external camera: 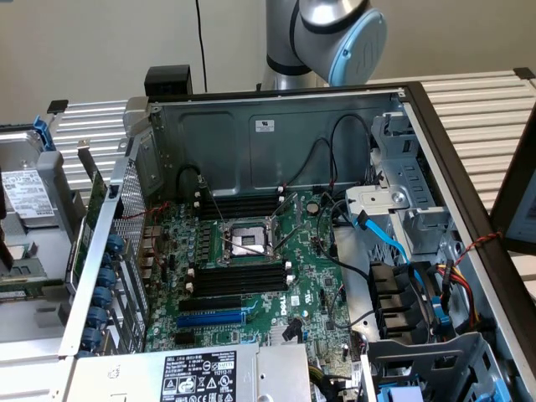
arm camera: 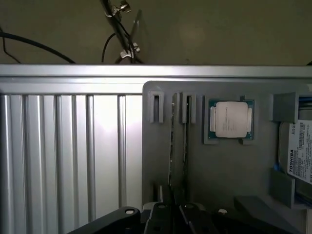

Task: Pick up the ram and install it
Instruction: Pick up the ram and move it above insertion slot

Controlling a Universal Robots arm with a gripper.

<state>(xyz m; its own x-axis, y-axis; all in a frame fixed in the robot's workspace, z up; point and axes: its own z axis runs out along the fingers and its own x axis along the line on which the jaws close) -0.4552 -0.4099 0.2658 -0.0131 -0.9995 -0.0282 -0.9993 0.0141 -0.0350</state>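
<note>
In the wrist view the ram [arm camera: 171,146] stands on edge in a slot of a grey holder tray [arm camera: 219,170], seen as a long thin dark strip. A second thin edge [arm camera: 185,146] runs beside it. My gripper [arm camera: 174,207] sits at the ram's near end, with its two dark fingers [arm camera: 161,214] close together and the strip running in between them. In the exterior view the open computer case shows the green motherboard [external camera: 318,276] with bare black memory slots [external camera: 239,280] and another bank [external camera: 239,205] either side of the processor socket [external camera: 247,243].
A loose processor [arm camera: 229,119] and a hard drive [arm camera: 300,151] lie in other tray pockets. A ribbed metal table [arm camera: 63,156] surrounds the tray. In the case there are a blue expansion slot [external camera: 209,318], cables [external camera: 385,239], drive bays [external camera: 419,293] and the arm's elbow [external camera: 335,38] behind it.
</note>
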